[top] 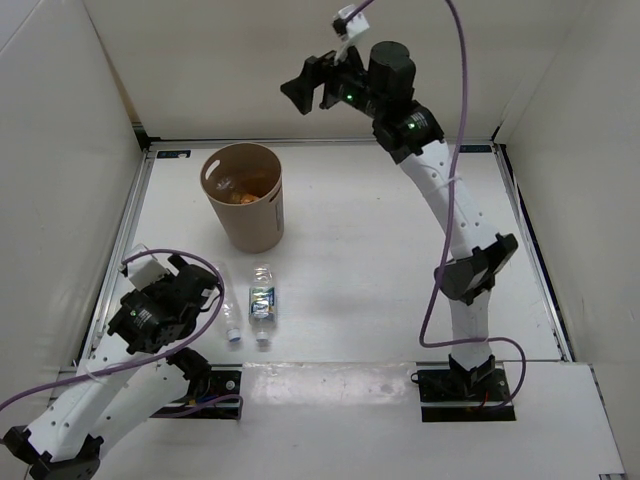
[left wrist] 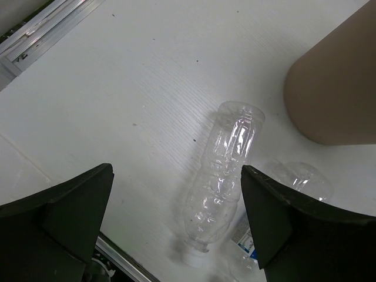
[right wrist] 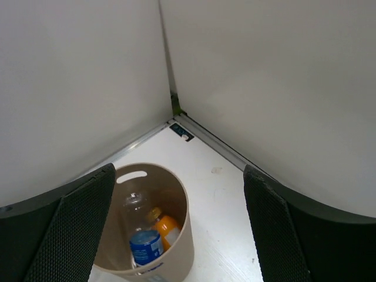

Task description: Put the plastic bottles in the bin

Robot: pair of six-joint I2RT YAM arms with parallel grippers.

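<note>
A clear plain bottle (top: 229, 312) lies on the table, cap toward the near edge, and shows between my left fingers in the left wrist view (left wrist: 223, 176). A clear bottle with a green-blue label (top: 262, 302) lies just right of it (left wrist: 296, 181). The tan bin (top: 270, 215) stands behind them (left wrist: 341, 88). Inside the bin (right wrist: 183, 235) are the orange bottle (right wrist: 168, 227) and a blue-labelled bottle (right wrist: 145, 247). My left gripper (top: 205, 282) is open and empty, above and left of the plain bottle (left wrist: 176, 173). My right gripper (top: 300, 92) is open and empty, high above the bin (right wrist: 179, 169).
White enclosure walls (top: 60, 150) close in the left, back and right sides. A metal rail (left wrist: 41, 29) runs along the table's left edge. The right arm's purple cable (top: 455, 150) hangs beside its links.
</note>
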